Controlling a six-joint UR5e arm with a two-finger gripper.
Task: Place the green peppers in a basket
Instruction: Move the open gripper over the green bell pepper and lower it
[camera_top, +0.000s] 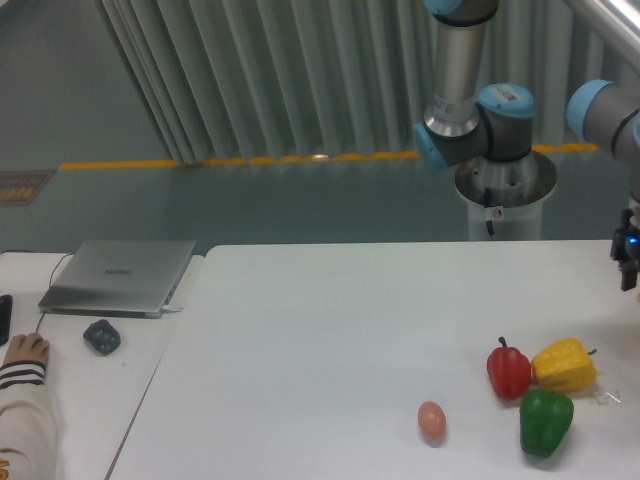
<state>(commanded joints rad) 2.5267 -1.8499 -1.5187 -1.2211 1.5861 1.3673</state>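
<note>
Here, one green pepper (545, 421), one red pepper (509, 370), one yellow pepper (565, 364), one egg (431, 419).

Three peppers sit on the white table (330, 330), one of each colour: one green pepper (545, 422), one red pepper (509, 371) and one yellow pepper (565, 365). Taking the red pepper as the landmark, the yellow one lies just to its right and the green one just below and to its right (all three bunched close together). One egg (431, 419) lies to the lower left of the red pepper. Far to its left, on a second table (90, 400), there is one closed laptop (120, 276) and one small dark object (102, 336). One person's hand (24, 349) shows at the left edge. One gripper (629, 262) shows at the right edge, above the peppers.
</note>
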